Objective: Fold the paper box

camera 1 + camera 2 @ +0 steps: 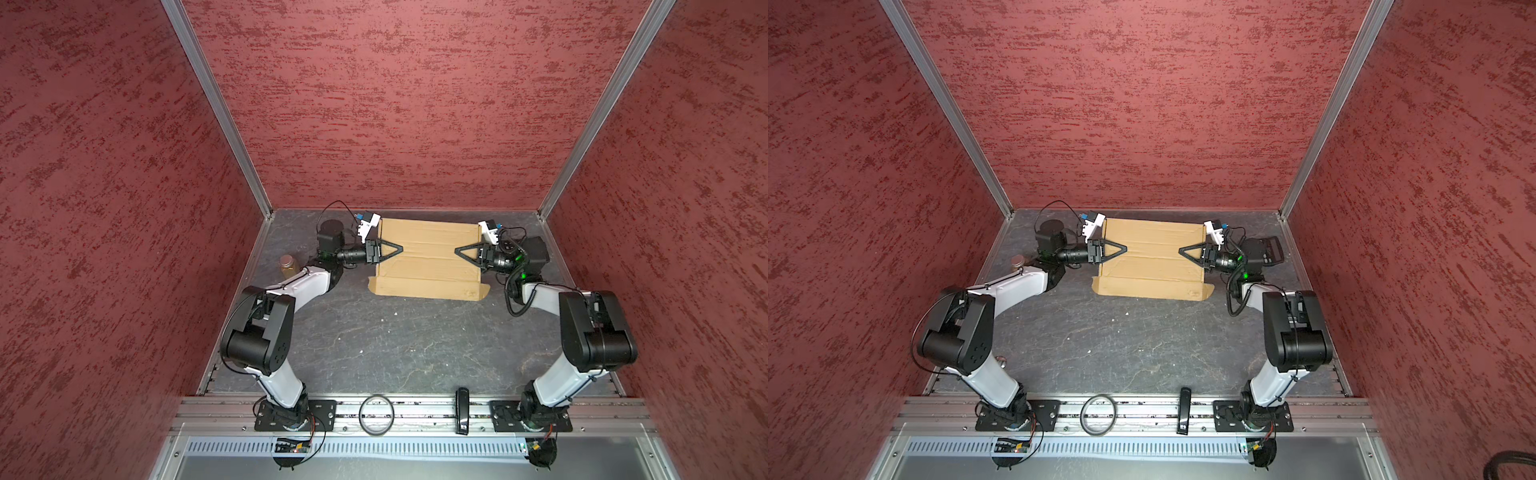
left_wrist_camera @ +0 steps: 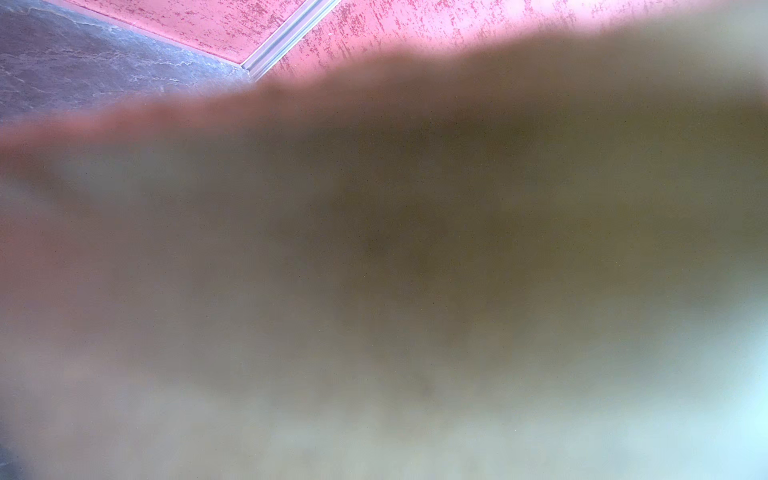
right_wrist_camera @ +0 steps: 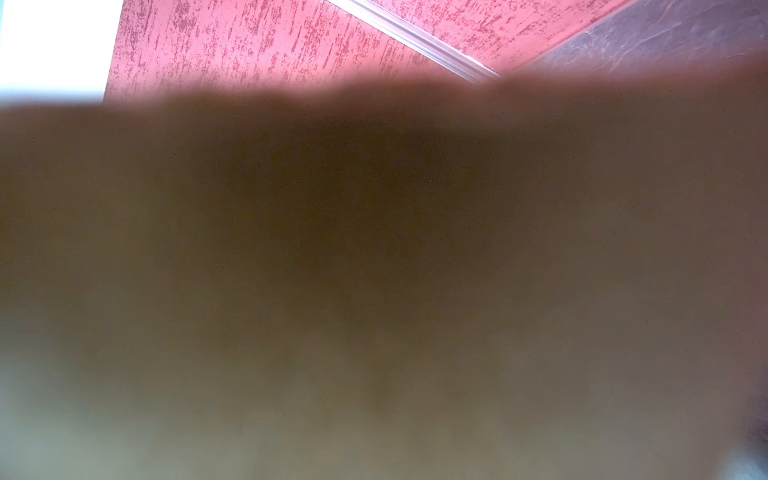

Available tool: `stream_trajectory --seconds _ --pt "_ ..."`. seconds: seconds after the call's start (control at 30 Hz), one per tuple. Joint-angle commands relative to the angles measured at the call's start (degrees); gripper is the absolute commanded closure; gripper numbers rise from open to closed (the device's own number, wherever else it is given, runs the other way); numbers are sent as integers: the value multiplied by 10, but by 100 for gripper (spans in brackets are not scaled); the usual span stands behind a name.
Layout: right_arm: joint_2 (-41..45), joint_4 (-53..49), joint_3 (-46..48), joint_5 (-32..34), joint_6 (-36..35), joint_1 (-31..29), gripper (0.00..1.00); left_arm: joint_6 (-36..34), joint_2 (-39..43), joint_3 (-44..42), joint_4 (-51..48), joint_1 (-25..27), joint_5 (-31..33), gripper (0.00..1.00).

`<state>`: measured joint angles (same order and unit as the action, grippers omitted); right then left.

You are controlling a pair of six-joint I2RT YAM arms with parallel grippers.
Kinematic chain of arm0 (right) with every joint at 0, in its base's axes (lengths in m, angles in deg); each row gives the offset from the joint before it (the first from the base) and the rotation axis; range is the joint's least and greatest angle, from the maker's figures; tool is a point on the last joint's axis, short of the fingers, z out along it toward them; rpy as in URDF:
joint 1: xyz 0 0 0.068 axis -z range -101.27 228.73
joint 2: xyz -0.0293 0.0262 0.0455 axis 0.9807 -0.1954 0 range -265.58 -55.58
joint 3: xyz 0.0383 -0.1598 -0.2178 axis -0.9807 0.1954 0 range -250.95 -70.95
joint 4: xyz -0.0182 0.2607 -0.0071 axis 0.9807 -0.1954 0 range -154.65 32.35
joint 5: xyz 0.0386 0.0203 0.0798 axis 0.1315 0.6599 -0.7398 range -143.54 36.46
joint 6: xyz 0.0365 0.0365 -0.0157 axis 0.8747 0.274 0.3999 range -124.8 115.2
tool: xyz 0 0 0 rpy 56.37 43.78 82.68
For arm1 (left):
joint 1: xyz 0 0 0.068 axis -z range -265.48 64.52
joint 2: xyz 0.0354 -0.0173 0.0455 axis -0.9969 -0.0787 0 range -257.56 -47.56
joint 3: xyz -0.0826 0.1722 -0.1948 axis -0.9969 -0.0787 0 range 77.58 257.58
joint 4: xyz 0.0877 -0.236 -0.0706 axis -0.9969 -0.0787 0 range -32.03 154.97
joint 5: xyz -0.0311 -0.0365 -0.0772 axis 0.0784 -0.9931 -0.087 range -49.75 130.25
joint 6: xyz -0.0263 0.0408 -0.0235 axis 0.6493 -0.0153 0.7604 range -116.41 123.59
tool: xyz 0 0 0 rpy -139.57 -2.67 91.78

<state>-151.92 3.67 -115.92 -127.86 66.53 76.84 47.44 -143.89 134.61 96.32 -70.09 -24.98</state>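
The paper box (image 1: 428, 257) (image 1: 1150, 257) is brown creased cardboard held up between my grippers over the back middle of the table, with a long flap (image 1: 428, 287) flat toward the front. My left gripper (image 1: 399, 249) (image 1: 1124, 249) reaches in over its left edge. From the other side my right gripper (image 1: 458, 251) (image 1: 1181, 251) reaches over the right edge. Both are turned on their sides, so only a triangular finger shows from above. Blurred cardboard (image 2: 415, 249) (image 3: 374, 249) fills both wrist views and hides the jaws.
A small jar (image 1: 286, 266) stands by the left wall next to the left arm. A black calculator (image 1: 1273, 249) lies behind the right wrist. A ring (image 1: 376, 414) and a black bar (image 1: 462, 409) rest on the front rail. Red walls enclose the table.
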Motion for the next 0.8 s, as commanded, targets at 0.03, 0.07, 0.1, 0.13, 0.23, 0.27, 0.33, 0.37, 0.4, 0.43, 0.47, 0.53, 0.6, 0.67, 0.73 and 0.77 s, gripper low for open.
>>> stream_trajectory --seconds 0.03,0.07,0.1,0.13,0.23,0.27,0.33,0.37,0.4,0.43,0.47,0.53,0.6,0.67,0.73,0.77 --pt "3 37 -10 9 20 -10 37 -1 -2 -11 23 -3 2 53" --pt "3 41 -9 10 23 -8 36 0 -2 -13 23 -5 2 53" --pt "4 48 -7 10 27 -7 36 0 -1 -14 23 -8 2 53" --pt "4 57 -4 10 32 -5 36 2 -1 -15 24 -11 3 53" --pt "9 70 6 12 38 6 34 7 -1 -17 24 -21 3 53" --pt "11 71 9 10 39 10 34 8 -1 -18 22 -26 3 53" --pt "17 74 17 11 38 19 33 10 -2 -19 18 -35 2 53" --pt "19 77 21 12 37 23 32 11 -2 -19 15 -40 2 53" --pt "22 77 23 12 35 27 32 12 -2 -19 13 -44 2 53" --pt "24 75 26 12 34 33 32 15 -2 -19 11 -48 2 53" --pt "25 76 29 11 32 38 32 18 -2 -19 10 -51 1 53" --pt "26 76 34 12 27 47 31 28 -4 -16 8 -57 0 53" --pt "29 77 40 11 19 57 31 35 -7 -8 -5 -61 -3 53" --pt "33 64 46 13 -4 68 31 41 -9 2 -24 -66 -4 53" --pt "42 24 49 17 -46 77 31 42 -12 20 -69 -70 -7 53" --pt "51 -5 50 24 -77 79 31 43 -14 29 -86 -72 -8 53"
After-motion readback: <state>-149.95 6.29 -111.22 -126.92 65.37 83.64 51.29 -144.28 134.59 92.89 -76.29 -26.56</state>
